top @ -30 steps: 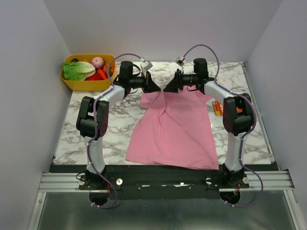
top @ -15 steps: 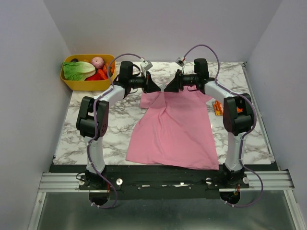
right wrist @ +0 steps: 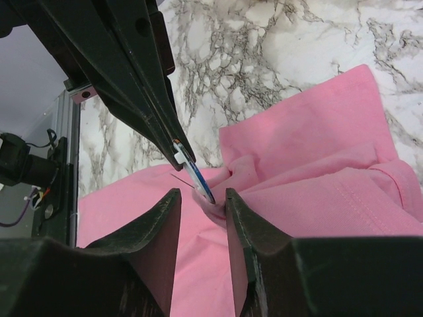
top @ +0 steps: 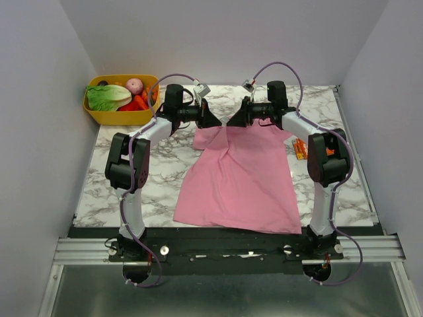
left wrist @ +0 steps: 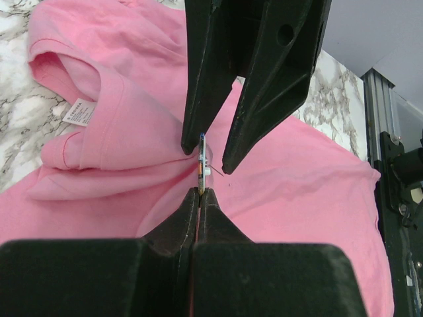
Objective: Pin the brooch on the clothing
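Observation:
The pink clothing (top: 241, 178) lies spread on the marble table, its collar end at the far side, with a part near the collar lifted up to the grippers. Both grippers meet above that collar. My left gripper (left wrist: 198, 191) is shut on the brooch (left wrist: 201, 165), a thin disc seen edge-on with its pin sticking out sideways. In the right wrist view the brooch (right wrist: 198, 177) hangs between the left gripper's fingertips (right wrist: 173, 146), just above a raised fold of the clothing (right wrist: 221, 210). My right gripper (right wrist: 201, 198) is open, its fingers on either side of the brooch and that fold. From above, the left gripper (top: 215, 121) and the right gripper (top: 232, 121) stand tip to tip.
A yellow basket (top: 92, 109) with lettuce and other vegetables stands at the far left corner. A small orange item (top: 299, 148) lies just right of the shirt's sleeve. A white label (left wrist: 81, 112) shows inside the collar.

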`<state>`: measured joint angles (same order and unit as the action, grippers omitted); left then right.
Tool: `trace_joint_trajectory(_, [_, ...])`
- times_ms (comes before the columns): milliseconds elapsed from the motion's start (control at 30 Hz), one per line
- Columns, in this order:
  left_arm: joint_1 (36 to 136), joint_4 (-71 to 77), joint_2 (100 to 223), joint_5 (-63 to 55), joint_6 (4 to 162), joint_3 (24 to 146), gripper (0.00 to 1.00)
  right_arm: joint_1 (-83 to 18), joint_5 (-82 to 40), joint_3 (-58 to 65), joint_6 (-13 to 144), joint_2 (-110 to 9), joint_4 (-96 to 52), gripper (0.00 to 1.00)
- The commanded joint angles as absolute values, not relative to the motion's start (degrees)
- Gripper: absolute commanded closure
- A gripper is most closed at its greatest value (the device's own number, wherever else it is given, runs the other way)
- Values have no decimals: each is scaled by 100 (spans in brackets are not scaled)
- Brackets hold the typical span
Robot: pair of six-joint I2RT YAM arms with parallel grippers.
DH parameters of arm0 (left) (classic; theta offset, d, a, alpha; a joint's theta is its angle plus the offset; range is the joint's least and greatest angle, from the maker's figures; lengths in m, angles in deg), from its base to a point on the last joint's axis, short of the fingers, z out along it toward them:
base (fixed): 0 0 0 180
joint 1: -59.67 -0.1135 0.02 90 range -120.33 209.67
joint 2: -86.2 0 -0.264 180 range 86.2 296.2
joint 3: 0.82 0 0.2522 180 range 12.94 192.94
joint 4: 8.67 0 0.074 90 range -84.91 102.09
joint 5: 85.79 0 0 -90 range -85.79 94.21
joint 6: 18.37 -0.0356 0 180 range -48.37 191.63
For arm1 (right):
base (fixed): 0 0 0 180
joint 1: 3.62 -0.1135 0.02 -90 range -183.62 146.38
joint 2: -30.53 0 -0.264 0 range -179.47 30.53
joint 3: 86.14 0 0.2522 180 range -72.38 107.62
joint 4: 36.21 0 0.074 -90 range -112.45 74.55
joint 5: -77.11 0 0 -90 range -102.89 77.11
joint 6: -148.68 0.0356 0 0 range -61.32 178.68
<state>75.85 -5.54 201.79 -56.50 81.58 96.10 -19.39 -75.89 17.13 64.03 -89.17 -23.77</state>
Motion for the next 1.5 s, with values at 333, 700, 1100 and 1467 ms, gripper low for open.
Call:
trace_joint_trajectory(333, [7558, -686, 20177, -5855, 8217, 9732, 100, -2041, -7424, 1902, 6492, -9182, -2280, 63])
trace_joint_trajectory(700, [7558, -678, 20177, -5863, 8217, 9741, 100, -2049, -7309, 1867, 6475, -9059, -2280, 57])
trace_joint_trajectory(1100, [7558, -599, 20160, -5899, 8165, 9741, 100, -2049, -7274, 1700, 6492, -8769, -2482, 57])
trace_joint_trajectory(1467, [7558, -537, 20177, -5934, 8129, 9785, 100, -2041, -7371, 1718, 6492, -8733, -2526, 44])
